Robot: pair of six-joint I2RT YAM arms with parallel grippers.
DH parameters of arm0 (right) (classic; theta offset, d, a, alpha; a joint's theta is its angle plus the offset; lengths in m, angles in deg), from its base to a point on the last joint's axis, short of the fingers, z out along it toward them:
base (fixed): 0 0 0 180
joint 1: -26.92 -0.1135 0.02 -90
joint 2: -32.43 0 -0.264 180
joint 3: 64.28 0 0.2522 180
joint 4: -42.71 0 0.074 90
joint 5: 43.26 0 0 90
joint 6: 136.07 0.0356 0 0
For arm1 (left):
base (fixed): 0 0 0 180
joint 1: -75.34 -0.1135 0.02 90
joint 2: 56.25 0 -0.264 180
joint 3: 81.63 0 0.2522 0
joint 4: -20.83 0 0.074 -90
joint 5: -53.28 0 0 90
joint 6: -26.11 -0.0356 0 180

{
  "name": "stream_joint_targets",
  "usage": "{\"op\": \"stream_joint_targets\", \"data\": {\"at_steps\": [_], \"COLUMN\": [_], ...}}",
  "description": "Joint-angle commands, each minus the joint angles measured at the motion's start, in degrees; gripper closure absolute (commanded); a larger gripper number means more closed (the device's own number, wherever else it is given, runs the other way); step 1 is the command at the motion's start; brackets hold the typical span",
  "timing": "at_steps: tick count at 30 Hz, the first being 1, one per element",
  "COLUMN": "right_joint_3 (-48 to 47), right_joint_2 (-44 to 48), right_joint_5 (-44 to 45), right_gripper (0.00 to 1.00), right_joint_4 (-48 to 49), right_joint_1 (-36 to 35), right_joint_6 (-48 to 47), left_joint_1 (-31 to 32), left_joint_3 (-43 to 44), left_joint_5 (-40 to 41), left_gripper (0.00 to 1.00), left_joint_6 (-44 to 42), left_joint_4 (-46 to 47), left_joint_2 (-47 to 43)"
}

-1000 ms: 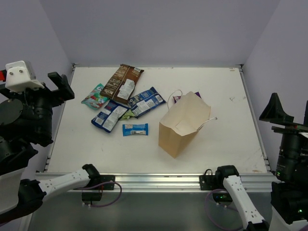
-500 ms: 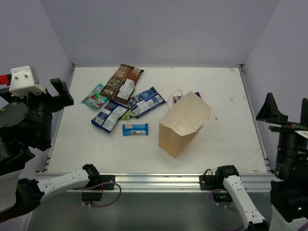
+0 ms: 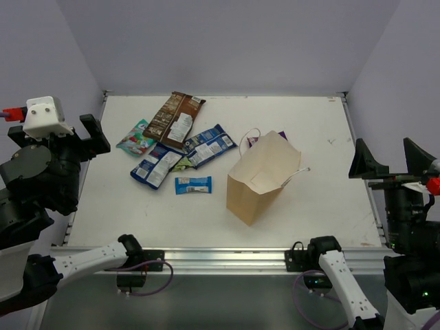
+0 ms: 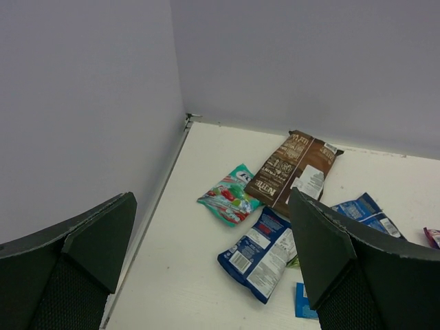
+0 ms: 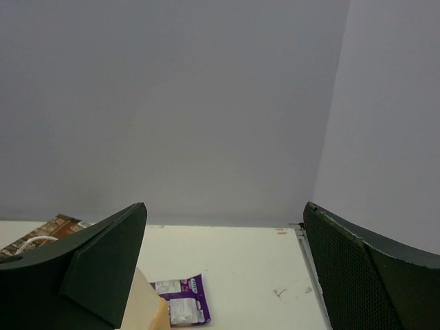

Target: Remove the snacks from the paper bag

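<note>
The tan paper bag (image 3: 263,177) stands upright mid-table, mouth open upward. It shows as a corner in the right wrist view (image 5: 150,311). The snacks lie to its left: a long brown packet (image 3: 174,117), a teal-and-red pouch (image 3: 135,138), two blue packets (image 3: 156,165) (image 3: 210,144) and a small blue bar wrapper (image 3: 193,184). A purple packet (image 5: 180,309) lies just behind the bag. My left gripper (image 3: 56,134) is open and empty, raised off the table's left edge. My right gripper (image 3: 385,155) is open and empty, raised off the right edge.
The white table (image 3: 316,124) is bounded by grey walls at the back and both sides, with a metal rail (image 3: 227,253) along the front edge. The left wrist view shows the brown packet (image 4: 292,172), teal pouch (image 4: 230,199) and a blue packet (image 4: 265,254).
The left gripper has dropped a little and shifted right. The right gripper has turned and moved left, so both its fingers show. The bag and packets have not moved.
</note>
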Motion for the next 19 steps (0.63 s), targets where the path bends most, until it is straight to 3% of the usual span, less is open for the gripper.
{"op": "stream_joint_targets", "data": {"at_steps": [1,19], "right_joint_3": [0.4,-4.1], "right_joint_2": [-0.5,-5.1], "right_joint_5": [-1.8,-3.3], "right_gripper": [0.01,0.01], "right_joint_4": [0.9,0.2], "right_joint_1": [-0.1,0.0], "right_joint_6": [1.1,1.9], "left_joint_1": [0.6,0.8], "left_joint_3": [-1.3,-2.7], "left_joint_5": [0.1,-0.3], "left_gripper": [0.0,0.0], "left_joint_6": [0.7,-1.2], "left_joint_4": [0.8,4.4], "left_joint_2": [0.1,-0.1]}}
